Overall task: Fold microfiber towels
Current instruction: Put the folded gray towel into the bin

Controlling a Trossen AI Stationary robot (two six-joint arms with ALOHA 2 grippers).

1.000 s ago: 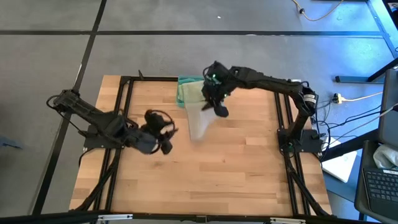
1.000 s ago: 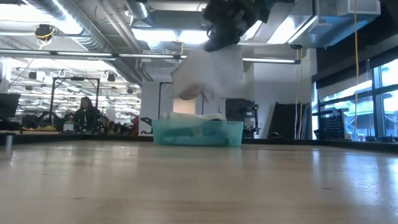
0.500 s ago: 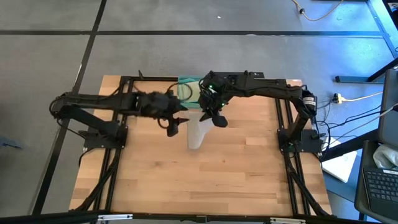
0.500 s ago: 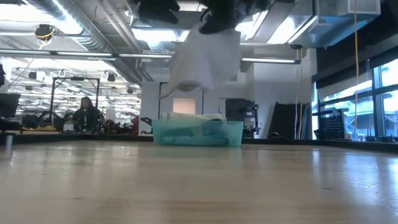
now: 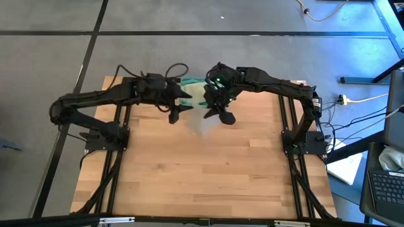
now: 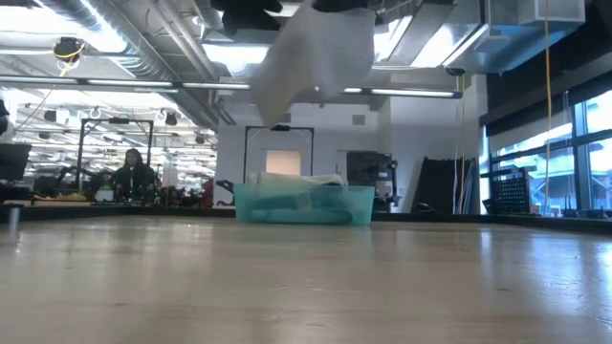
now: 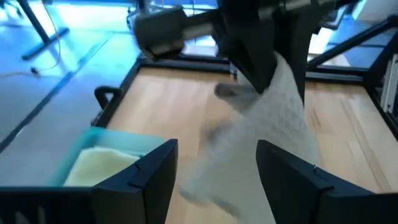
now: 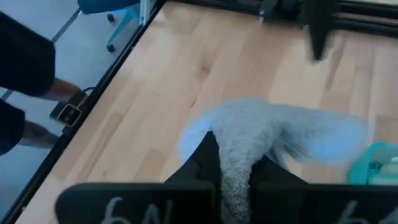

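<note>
We hold a light grey microfiber towel [image 5: 206, 120] in the air with our right gripper [image 5: 221, 116], just above the middle of the high view, so that it hangs free over the wooden table [image 5: 189, 176] and its loose edge drops open. The right fingers are pinched tight on one corner of the cloth [image 8: 239, 158]. Our left gripper [image 5: 177, 109] sits just left of the towel, its fingers [image 7: 155, 177] spread wide and holding nothing, lined up toward the hanging cloth [image 7: 261, 134]; we judge this is to take a second corner. More towels lie in the teal bin [image 6: 304, 205] at the table's far edge, top centre of the high view.
</note>
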